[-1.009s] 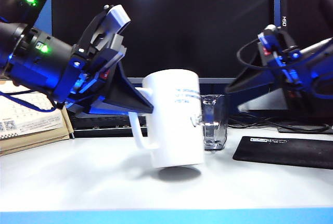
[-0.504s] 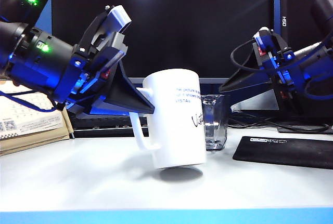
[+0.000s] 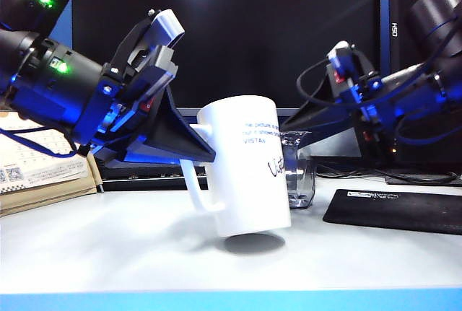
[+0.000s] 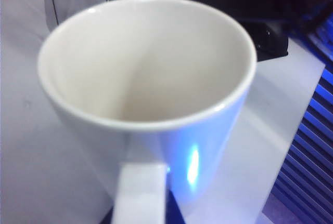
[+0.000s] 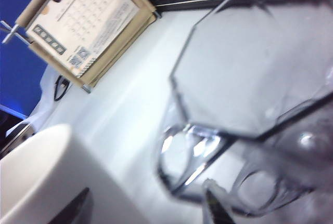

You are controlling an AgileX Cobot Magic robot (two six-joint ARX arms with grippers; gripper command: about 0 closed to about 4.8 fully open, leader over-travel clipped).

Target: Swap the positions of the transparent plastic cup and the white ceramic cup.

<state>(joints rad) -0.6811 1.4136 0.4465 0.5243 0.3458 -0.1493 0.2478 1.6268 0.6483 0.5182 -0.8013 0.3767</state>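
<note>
Glossy white ceramic is seen on the mug (image 3: 245, 167); clear, smooth, faceted plastic on the cup (image 5: 244, 89); a smooth pale sheen on the surface (image 3: 108, 246); matt black on the mat (image 3: 397, 210)

My exterior camera sits low at the table's (image 3: 108, 246) front edge; both wrist cameras look closely, perhaps steeply, down on 2 cups.

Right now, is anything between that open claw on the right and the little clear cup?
Nothing visible. The right gripper, jaws open, is right at the rim of the transparent plastic cup. The white ceramic cup, held tilted by the left gripper, hangs beside it.
</note>
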